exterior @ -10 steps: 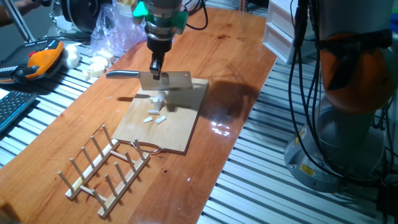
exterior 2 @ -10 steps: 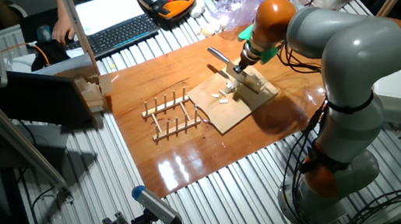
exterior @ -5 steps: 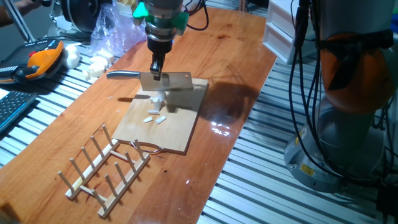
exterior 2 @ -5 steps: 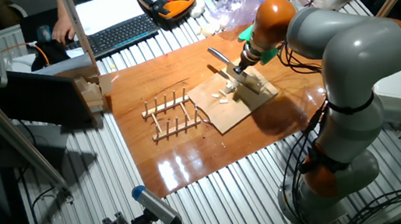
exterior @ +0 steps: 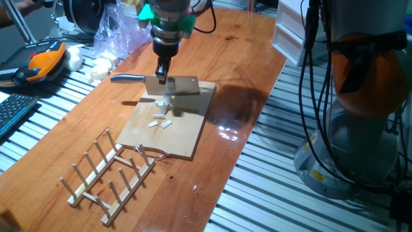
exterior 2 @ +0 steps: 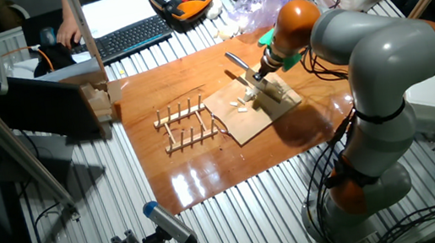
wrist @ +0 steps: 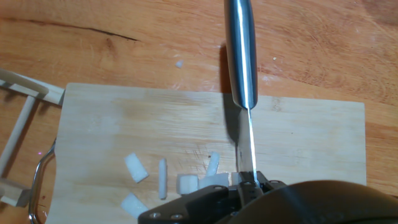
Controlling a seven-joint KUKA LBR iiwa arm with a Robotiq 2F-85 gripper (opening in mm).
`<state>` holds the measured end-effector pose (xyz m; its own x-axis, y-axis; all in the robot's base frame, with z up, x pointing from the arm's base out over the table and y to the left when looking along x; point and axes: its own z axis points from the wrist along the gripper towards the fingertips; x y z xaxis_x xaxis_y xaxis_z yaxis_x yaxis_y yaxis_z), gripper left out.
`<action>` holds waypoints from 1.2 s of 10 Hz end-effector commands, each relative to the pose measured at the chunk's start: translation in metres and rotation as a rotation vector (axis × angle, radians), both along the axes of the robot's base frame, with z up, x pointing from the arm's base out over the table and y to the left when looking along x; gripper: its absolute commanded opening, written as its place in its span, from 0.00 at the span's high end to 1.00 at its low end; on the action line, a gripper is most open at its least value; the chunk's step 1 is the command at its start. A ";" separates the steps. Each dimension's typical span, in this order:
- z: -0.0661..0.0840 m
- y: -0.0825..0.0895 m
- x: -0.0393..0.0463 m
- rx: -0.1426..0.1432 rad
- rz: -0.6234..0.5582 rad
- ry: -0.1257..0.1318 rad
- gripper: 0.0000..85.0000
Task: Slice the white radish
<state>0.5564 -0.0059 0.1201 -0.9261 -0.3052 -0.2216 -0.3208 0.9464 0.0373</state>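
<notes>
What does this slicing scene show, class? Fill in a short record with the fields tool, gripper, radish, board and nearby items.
tool: knife, blade on edge over the cutting board, handle pointing off the board
gripper: gripper shut on the knife, gripping the blade's spine
radish: white radish in several small white pieces beside the blade
board: wooden cutting board flat on the table
nearby items: wooden peg rack next to the board

White radish [wrist: 186, 183]: small white chunk plus several flat cut bits, scattered on wooden board.
</notes>
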 end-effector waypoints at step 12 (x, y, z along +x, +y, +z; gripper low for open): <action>-0.015 -0.002 -0.0002 -0.007 0.009 -0.033 1.00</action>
